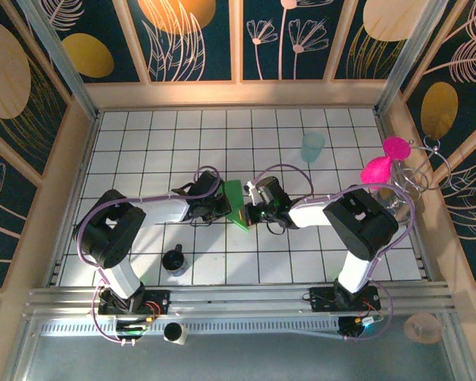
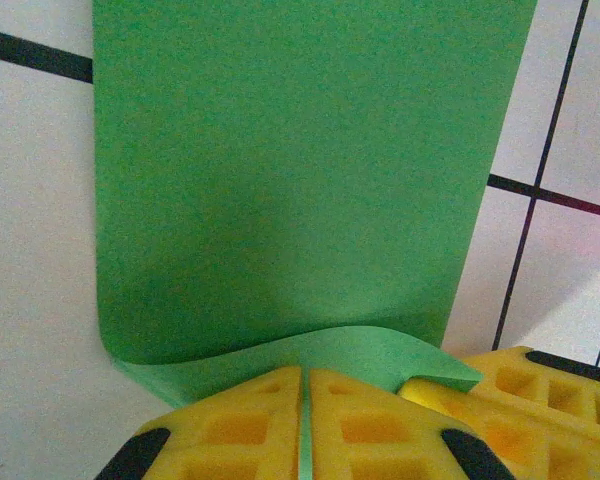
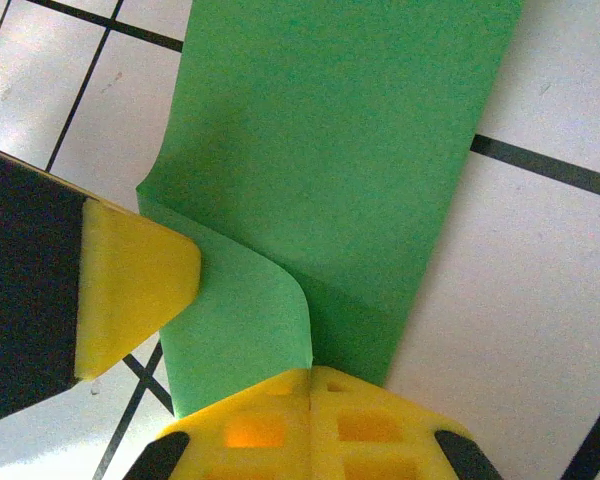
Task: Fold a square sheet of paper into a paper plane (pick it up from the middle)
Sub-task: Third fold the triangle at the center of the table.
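Top external view has both arms meeting over the middle of the tiled desk (image 1: 143,143), with the square sheet of paper (image 1: 236,197) caught between them. From the left wrist, the left hand (image 2: 305,400) is pressed together on a lifted green edge, a sliver showing in its seam. The right hand (image 3: 310,400) is pinched tight on a curled flap, and the rest of the sheet lies flat on the tiles.

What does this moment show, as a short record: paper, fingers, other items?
paper: bright green paper sheet, partly folded, mid-table
left fingers: closed, pinching its curled edge
right fingers: closed on it from the opposite side
other items: pale teal translucent cup, far right; small black round object, near left
stage: early fold, no dart shape yet
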Controlling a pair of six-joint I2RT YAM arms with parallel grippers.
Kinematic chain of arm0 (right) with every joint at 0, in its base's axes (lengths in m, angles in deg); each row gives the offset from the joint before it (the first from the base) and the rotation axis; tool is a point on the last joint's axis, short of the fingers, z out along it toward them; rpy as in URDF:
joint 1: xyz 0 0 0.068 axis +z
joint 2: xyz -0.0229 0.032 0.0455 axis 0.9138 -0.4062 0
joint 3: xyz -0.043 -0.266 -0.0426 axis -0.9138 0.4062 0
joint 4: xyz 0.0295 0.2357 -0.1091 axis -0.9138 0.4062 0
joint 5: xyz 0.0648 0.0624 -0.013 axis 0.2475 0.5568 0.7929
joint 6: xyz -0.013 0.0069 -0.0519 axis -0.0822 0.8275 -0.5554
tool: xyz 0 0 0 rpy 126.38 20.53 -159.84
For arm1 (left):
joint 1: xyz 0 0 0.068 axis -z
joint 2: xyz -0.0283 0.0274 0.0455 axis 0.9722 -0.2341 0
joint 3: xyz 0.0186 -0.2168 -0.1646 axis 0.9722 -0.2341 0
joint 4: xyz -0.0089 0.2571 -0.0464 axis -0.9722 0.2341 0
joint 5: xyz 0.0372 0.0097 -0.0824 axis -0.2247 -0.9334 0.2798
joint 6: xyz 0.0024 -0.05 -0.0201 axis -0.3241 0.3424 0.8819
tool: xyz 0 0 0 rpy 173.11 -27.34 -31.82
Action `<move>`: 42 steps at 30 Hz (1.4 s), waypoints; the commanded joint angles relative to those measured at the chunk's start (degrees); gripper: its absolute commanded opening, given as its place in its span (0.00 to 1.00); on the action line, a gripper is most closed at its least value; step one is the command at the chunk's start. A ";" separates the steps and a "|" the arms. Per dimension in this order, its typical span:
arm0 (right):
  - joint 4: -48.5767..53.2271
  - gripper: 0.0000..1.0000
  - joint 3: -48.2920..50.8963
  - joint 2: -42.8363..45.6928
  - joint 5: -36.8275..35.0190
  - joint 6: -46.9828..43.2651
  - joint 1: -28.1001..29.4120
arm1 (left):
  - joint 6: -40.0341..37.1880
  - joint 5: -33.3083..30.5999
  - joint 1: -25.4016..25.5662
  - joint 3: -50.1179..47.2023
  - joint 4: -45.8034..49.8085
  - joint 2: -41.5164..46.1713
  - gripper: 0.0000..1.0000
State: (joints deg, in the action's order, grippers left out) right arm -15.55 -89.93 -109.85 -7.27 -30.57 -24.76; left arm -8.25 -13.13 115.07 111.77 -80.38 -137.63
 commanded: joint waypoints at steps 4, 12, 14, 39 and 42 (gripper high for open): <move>3.30 0.00 -0.41 -2.21 -0.84 0.72 -0.50 | 0.82 -0.51 0.18 -0.82 0.99 -1.56 0.12; 3.29 0.00 -0.36 -2.20 -0.70 0.80 -0.51 | 0.65 -0.83 0.07 -1.05 1.14 -1.94 0.12; 3.28 0.00 -0.37 -2.22 -0.67 0.74 -0.50 | 0.65 -0.84 0.17 -1.07 1.14 -2.07 0.12; 11.86 0.31 -2.54 12.30 -3.70 7.97 -4.33 | 0.78 -2.74 0.14 -1.21 1.95 -4.38 0.10; 12.27 0.23 -2.71 12.32 2.89 8.57 -4.54 | 0.74 -2.77 0.18 -1.05 2.02 -4.46 0.10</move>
State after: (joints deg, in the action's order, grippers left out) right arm -5.74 -92.57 -98.42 -10.61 -23.20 -29.21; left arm -8.01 -13.72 115.07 111.72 -81.50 -139.44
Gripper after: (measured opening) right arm 0.247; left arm 0.097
